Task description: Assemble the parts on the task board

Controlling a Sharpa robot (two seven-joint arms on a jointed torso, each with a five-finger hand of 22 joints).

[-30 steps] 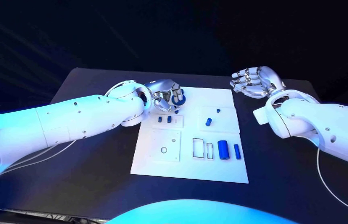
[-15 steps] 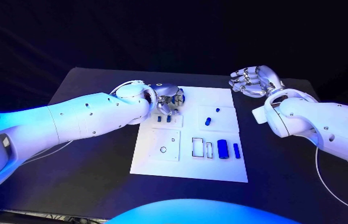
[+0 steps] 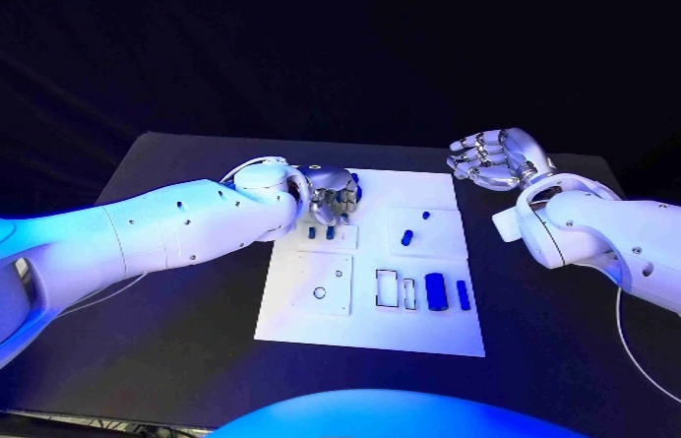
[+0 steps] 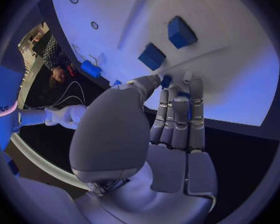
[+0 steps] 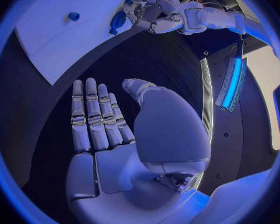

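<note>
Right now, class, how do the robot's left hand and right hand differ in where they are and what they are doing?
The left robot hand is over the far left corner of the white board, while the right robot hand hangs over the black table, beside the board. The left robot hand's fingertips pinch a small blue piece; the right robot hand holds nothing, fingers straight and apart. Both are silver hands on white arms.

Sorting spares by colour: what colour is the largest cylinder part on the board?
Blue. The largest cylinder part shows best in the head view, on the white task board.
</note>
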